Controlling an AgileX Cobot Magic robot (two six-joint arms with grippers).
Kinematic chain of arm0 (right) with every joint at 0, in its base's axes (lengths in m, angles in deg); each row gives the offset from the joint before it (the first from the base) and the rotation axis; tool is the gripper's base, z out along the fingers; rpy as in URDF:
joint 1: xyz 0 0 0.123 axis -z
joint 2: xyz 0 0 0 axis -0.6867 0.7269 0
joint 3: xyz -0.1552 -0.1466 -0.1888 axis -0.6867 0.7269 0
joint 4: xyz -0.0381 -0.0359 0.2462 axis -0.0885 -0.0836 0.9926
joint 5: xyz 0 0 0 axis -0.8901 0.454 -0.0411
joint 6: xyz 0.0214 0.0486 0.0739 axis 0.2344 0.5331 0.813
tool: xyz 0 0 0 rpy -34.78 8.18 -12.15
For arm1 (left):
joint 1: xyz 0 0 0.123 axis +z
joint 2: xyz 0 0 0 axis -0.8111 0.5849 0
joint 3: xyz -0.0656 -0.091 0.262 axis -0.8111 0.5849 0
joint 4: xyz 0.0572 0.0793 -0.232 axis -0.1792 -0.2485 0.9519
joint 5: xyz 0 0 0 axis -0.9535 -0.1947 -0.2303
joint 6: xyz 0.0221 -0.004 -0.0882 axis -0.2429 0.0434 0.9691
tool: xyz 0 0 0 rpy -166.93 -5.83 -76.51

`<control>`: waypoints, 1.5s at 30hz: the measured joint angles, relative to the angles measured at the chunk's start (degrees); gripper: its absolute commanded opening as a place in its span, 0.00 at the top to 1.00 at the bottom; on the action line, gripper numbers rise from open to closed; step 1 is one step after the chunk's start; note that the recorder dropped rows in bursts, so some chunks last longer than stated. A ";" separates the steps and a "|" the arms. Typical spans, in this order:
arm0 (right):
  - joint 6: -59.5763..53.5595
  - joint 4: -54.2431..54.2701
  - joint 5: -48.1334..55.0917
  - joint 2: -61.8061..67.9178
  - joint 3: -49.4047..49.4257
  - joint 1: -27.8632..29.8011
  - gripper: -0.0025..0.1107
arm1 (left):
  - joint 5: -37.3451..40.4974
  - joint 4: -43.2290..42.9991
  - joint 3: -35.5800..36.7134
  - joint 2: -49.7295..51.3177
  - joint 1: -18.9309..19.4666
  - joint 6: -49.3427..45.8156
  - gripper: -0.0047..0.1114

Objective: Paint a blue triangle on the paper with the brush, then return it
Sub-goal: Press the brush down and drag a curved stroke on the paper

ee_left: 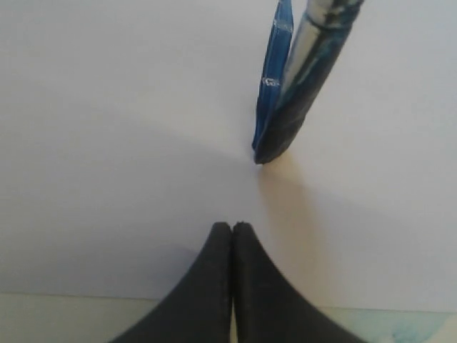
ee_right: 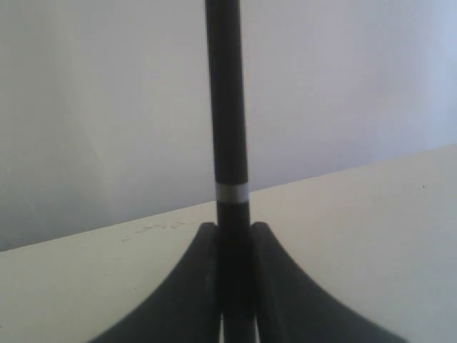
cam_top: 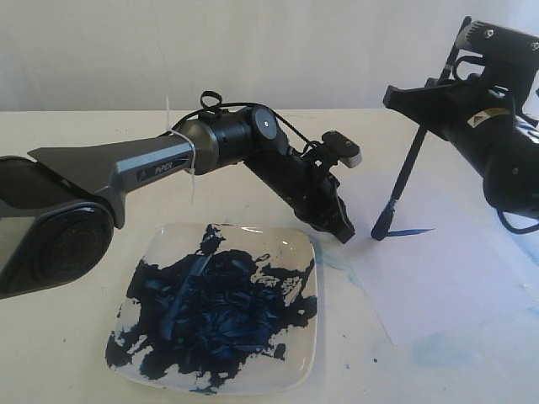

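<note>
Gripping brush (cam_top: pixel 410 168) firmly in right gripper (ee_right: pixel 233 227), tip on paper (cam_top: pixel 455 286) centre-right; with left gripper (ee_left: pixel 232 227) closed, empty. Drag lightly, evenly.

plate (cam_top: pixel 296 252) left of paper (cam_top: pixel 455 273); brush (cam_top: pixel 410 168) tip on paper.

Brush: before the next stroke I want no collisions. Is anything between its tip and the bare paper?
Nothing lies under the brush; its tip touches the paper. The left gripper, shut, sits close beside the tip, apart from it.
</note>
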 measured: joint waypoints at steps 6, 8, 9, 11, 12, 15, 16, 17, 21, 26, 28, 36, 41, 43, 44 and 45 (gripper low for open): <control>0.00 0.00 0.00 0.00 0.00 0.00 0.98 | 0.09 -0.09 0.00 0.00 0.00 0.00 0.96; 0.00 0.00 0.11 0.00 0.00 0.00 0.98 | 0.09 -0.21 0.00 0.00 0.00 0.00 0.96; 0.00 0.00 0.11 0.00 0.00 0.00 0.98 | 0.09 -0.21 0.00 0.00 0.00 0.00 0.96; -0.12 0.00 0.23 0.00 0.00 0.00 0.98 | 0.09 -0.31 0.00 0.00 0.00 0.00 0.96; -0.12 0.12 0.23 0.00 0.00 0.00 0.98 | 0.21 -0.31 0.00 0.00 0.00 0.00 0.96; -0.90 0.78 0.48 0.00 0.00 0.00 0.98 | 0.54 -0.43 -0.09 -0.08 0.00 0.00 0.96; -1.25 1.35 0.57 0.00 0.00 0.00 0.98 | 0.55 -0.53 -0.09 -0.08 0.00 0.00 0.96; -1.55 2.11 0.62 0.00 0.00 0.00 0.98 | 0.55 -0.52 -0.09 -0.08 0.00 0.00 0.96; -3.64 4.58 2.61 -0.52 0.00 0.00 0.98 | 0.63 -0.52 -0.09 -0.08 0.00 0.00 0.96; -5.43 5.12 4.22 -1.39 0.00 0.00 0.98 | 0.67 -0.52 -0.09 -0.08 0.00 0.00 0.96; -5.54 5.23 4.84 -1.52 0.00 0.00 0.98 | 0.67 -0.52 -0.09 -0.08 0.00 0.00 0.96; -12.07 12.83 6.10 -1.87 0.00 0.00 0.98 | 0.77 -0.52 -0.09 -0.08 0.00 0.00 0.96; -18.29 18.81 6.47 -3.36 0.00 0.00 0.98 | 0.77 -0.52 -0.09 -0.08 0.00 0.00 0.96; -20.85 21.01 6.47 -4.10 0.00 0.00 0.98 | 0.77 -0.52 -0.09 -0.08 0.00 0.00 0.96; -22.25 21.95 6.47 -4.36 0.00 0.00 0.98 | 0.77 -0.52 -0.09 -0.08 0.00 0.00 0.96; -23.70 23.20 6.47 -4.59 0.00 0.00 0.98 | 0.77 -0.52 -0.09 -0.08 0.00 0.00 0.96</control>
